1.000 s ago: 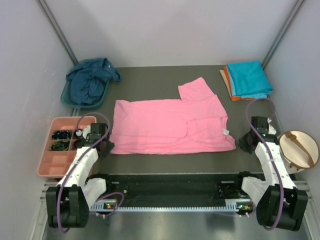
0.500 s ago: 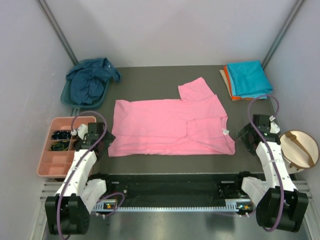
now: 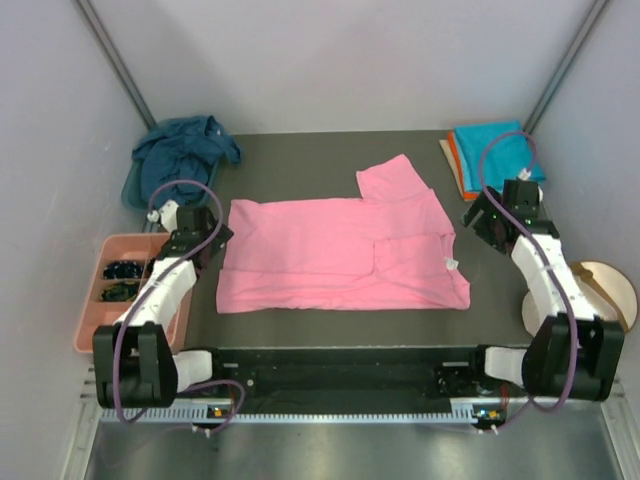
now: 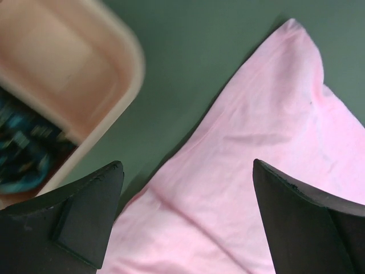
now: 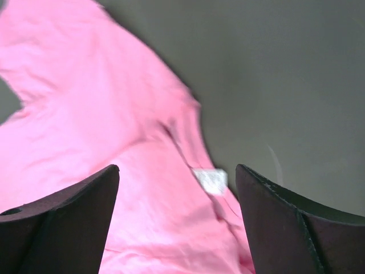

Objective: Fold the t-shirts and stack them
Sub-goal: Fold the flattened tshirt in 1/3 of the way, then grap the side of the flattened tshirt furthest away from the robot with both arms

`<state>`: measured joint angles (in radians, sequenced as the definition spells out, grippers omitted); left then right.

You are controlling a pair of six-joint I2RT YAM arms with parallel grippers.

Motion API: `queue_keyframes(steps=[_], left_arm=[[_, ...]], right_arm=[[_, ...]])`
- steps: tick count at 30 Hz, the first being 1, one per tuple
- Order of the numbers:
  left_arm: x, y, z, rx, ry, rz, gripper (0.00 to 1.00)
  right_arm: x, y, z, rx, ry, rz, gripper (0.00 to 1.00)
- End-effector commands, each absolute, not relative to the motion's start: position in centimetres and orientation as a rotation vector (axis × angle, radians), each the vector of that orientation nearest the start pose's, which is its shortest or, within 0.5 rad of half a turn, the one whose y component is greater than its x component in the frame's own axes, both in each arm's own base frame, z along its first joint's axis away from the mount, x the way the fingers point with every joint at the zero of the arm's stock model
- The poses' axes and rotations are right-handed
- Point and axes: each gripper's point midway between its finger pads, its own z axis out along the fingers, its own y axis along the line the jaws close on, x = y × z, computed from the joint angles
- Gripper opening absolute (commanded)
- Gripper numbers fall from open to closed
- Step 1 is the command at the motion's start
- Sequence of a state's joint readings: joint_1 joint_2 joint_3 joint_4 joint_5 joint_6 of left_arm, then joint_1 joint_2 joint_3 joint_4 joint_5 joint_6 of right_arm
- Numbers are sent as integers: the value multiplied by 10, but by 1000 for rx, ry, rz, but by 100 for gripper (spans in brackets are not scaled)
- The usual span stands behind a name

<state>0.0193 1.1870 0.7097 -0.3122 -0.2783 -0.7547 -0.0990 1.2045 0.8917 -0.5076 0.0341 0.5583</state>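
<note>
The navy t-shirt [image 3: 180, 165] lies crumpled in the teal basin [image 3: 130, 195], not yet folded. The left gripper [image 3: 208, 240] hangs with jaws wide and empty at the left edge of the pink t-shirt [image 3: 340, 255], which lies flat and partly folded mid-table [image 3: 330, 150]. The right gripper [image 3: 482, 218] is moving toward the far side just off its right edge, jaws apart, holding nothing. The turquoise t-shirt [image 3: 495, 155] lies stacked on the orange t-shirt [image 3: 455, 160]. The next move likely calls for both grippers to pinch an edge for another fold.

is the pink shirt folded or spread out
Partly folded. The pink shirt lies flat on the table, one sleeve sticking out at the far side, a flap doubled over near the tag.
</note>
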Motion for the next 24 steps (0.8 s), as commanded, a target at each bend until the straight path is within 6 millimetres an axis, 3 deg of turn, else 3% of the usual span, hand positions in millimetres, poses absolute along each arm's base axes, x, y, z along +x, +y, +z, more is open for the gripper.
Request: queue_keyframes(steps=[1,2,3,6,10,11,13,14,15,16,17,19,20,24], left_arm=[[386,25,136,-838,1981,-111,99],[391,23,127,-839,2009,-110,99],[402,21,133,-818,1983,-135,99],[417,13,126,-763,2004,-159,99],[441,9,121,-709,2005,-164,99],[445,8,121,-694,2007,-163,99],[451,3,112,-669,2029,-183,99],[458,2,116,-647,2012,-193,99],[460,2,116,-639,2011,-188,99],[462,-10,110,-605,2030,-195,99],[467,-13,113,-578,2024,-189,99],[469,-12,107,-572,2039,-155,99],[468,-11,106,-570,2048,-146,99],[463,-10,98,-572,2063,-130,99]], right_arm=[[396,19,174,488,2229,366,82],[416,23,173,465,2242,382,82],[425,31,174,421,2245,385,82],[463,39,177,372,2236,375,82],[509,46,191,311,2197,417,82],[522,48,205,286,2176,430,82],[539,49,184,247,2222,422,82],[551,51,199,208,2189,431,81],[558,51,177,170,2237,417,81],[563,51,174,143,2242,414,81],[572,53,185,99,2219,422,81],[584,56,164,7,2260,422,81],[584,75,156,-61,2277,465,81],[596,87,123,-202,2305,492,81]])
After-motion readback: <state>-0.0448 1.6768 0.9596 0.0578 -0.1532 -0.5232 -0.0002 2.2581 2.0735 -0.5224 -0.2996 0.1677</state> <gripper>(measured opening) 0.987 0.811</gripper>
